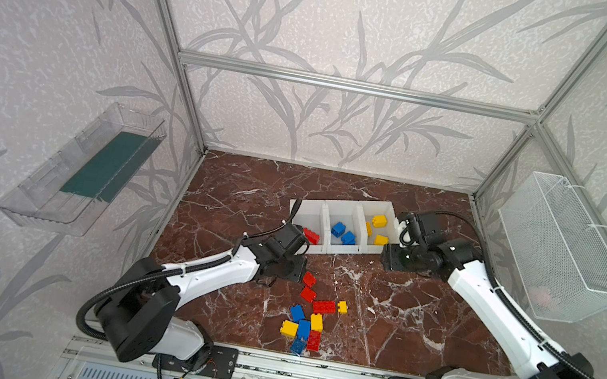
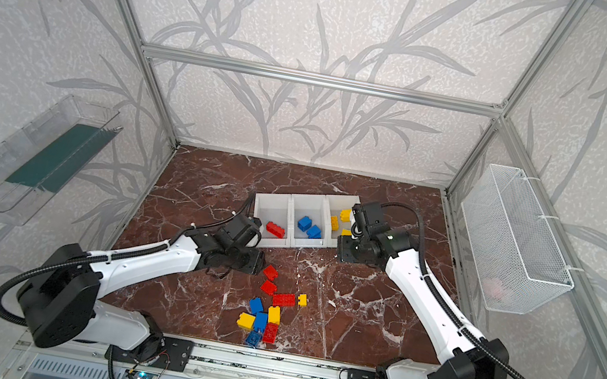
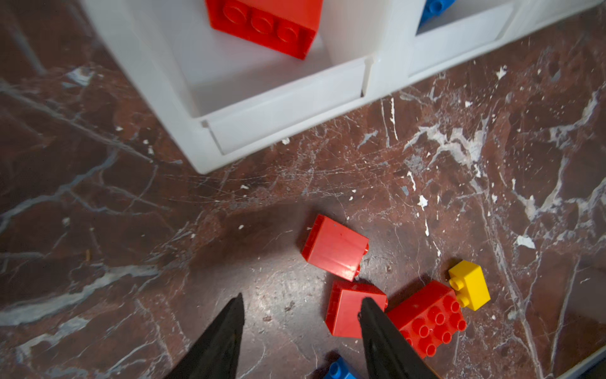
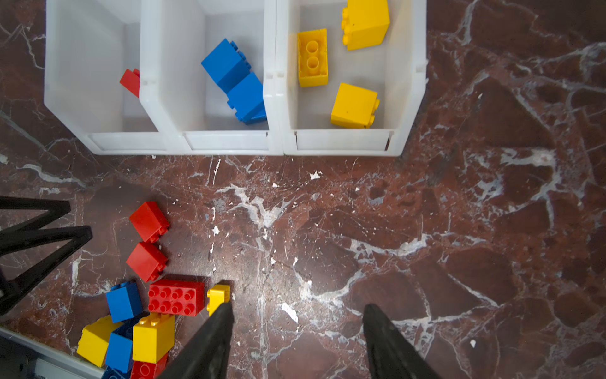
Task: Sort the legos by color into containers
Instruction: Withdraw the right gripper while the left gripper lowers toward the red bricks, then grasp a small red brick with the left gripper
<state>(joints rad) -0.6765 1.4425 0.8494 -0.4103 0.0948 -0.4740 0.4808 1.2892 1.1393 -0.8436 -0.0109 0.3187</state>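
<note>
Three white containers (image 1: 342, 248) stand side by side at mid-table. One holds a red lego (image 1: 311, 236), the middle one blue legos (image 1: 343, 233), the right one yellow legos (image 4: 355, 105). Loose red, blue and yellow legos (image 1: 306, 317) lie in a pile near the front edge. My left gripper (image 3: 303, 298) hovers open and empty over the pile's far end, and one fingertip overlaps a small red lego (image 3: 344, 311). My right gripper (image 4: 298, 305) is open and empty above bare table in front of the yellow container, with a small yellow lego (image 4: 218, 293) at one fingertip.
A wire basket (image 1: 561, 248) hangs on the right wall and a clear tray (image 1: 86, 169) on the left wall. Aluminium frame posts ring the marble table (image 1: 417, 324). The left gripper's fingers (image 4: 49, 229) show in the right wrist view beside the pile.
</note>
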